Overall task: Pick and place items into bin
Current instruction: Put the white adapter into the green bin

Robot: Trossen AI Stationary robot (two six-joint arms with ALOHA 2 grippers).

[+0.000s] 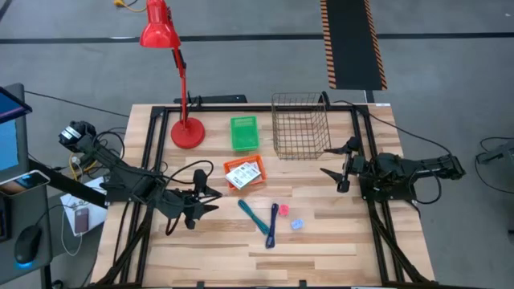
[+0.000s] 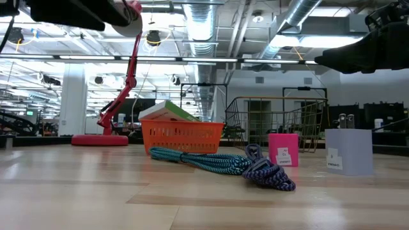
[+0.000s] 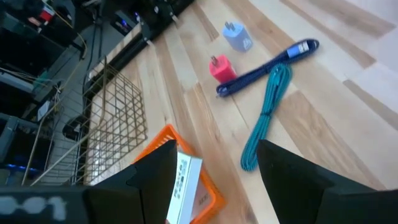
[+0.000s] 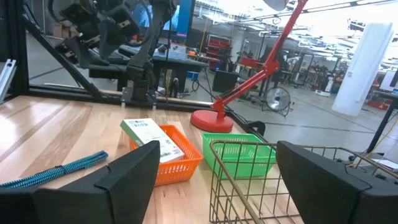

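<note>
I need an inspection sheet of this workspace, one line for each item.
Surface: wooden table, bare at the front.
Job's things: teal cable and blue-purple cable touch; pink block, light-blue block beside them; white packets in orange tray; wire basket holds nothing visible.
Clutter: green tray, red lamp.
Grippers: left gripper and right gripper open, empty.
Cables: wiring along both arms.
Surroundings: mouse, phone on the left.
</note>
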